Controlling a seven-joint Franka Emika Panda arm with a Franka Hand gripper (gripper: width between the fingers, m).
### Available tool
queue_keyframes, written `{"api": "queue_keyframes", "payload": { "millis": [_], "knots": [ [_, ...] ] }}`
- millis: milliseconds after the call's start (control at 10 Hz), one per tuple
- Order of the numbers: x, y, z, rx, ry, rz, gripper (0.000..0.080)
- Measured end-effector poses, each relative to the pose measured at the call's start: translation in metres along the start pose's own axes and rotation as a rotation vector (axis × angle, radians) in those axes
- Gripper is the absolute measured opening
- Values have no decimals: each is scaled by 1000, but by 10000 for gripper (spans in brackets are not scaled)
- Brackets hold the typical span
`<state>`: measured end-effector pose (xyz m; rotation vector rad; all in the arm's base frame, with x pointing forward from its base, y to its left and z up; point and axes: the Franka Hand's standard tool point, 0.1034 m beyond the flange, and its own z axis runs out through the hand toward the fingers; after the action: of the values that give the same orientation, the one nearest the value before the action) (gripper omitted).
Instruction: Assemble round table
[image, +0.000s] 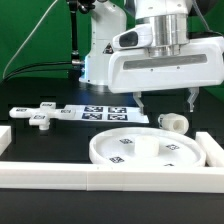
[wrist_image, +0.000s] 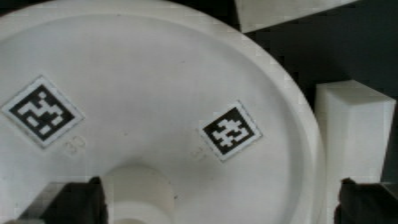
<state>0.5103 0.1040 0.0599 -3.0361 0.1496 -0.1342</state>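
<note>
The large round rimmed disc (image: 150, 150) lies flat on the black table, its tags facing up. In the wrist view it (wrist_image: 160, 100) fills most of the picture, with two tags and a raised hub. My gripper (image: 165, 102) hangs open and empty above the disc's far edge. In the wrist view the gripper (wrist_image: 217, 205) shows both dark fingertips (wrist_image: 71, 205) wide apart over the disc. The short thick leg (image: 174, 122) lies just behind the disc, near the finger on the exterior view's right. The small flat foot (image: 36, 117) lies at the far left.
The marker board (image: 100, 112) lies behind the disc. White border rails run along the front (image: 100, 180) and the exterior view's right (image: 208, 150); the right rail also shows in the wrist view (wrist_image: 350, 130). The robot's base (image: 100, 55) stands at the back.
</note>
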Motion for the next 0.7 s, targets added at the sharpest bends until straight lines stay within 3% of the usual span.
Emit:
{"api": "queue_keyframes", "payload": {
  "millis": [100,200,600,700],
  "knots": [
    [-9,-19,4,-11,-10,-26,649],
    [-16,-29,10,-17,-20,-49,649],
    [-19,-30,12,-18,-43,-64,649],
    [-26,-24,12,-40,-129,-77,649]
  ]
}}
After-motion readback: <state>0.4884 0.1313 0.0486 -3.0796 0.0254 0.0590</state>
